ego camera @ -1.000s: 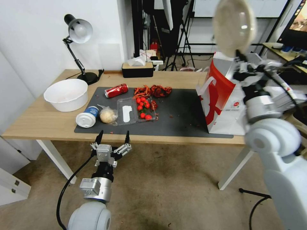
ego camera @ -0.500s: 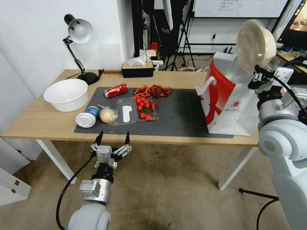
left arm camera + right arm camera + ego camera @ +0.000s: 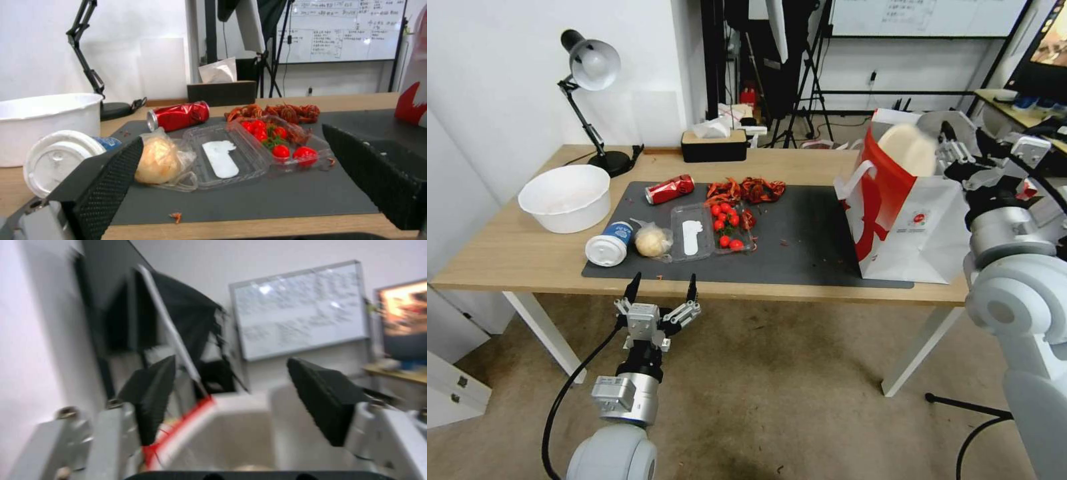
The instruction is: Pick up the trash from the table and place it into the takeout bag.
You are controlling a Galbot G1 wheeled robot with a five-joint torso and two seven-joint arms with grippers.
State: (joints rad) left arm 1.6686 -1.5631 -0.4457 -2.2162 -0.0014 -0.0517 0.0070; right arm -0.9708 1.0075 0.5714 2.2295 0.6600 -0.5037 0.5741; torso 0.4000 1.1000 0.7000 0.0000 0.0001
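At the head view's upper right, the right gripper (image 3: 960, 157) stood wide open, holding nothing, above the takeout bag (image 3: 917, 227); the beige bowl (image 3: 908, 150) sat in the bag's mouth. The left gripper (image 3: 662, 288), open and empty, hung at lower left.

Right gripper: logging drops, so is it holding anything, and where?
Nothing: the right gripper is open above the takeout bag; the beige bowl sits in its mouth.

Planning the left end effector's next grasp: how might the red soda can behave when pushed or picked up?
The red soda can lies on its side on the mat, so a nudge would probably roll it. It looks dented, likely empty: light, and apt to crumple under a hard squeeze.
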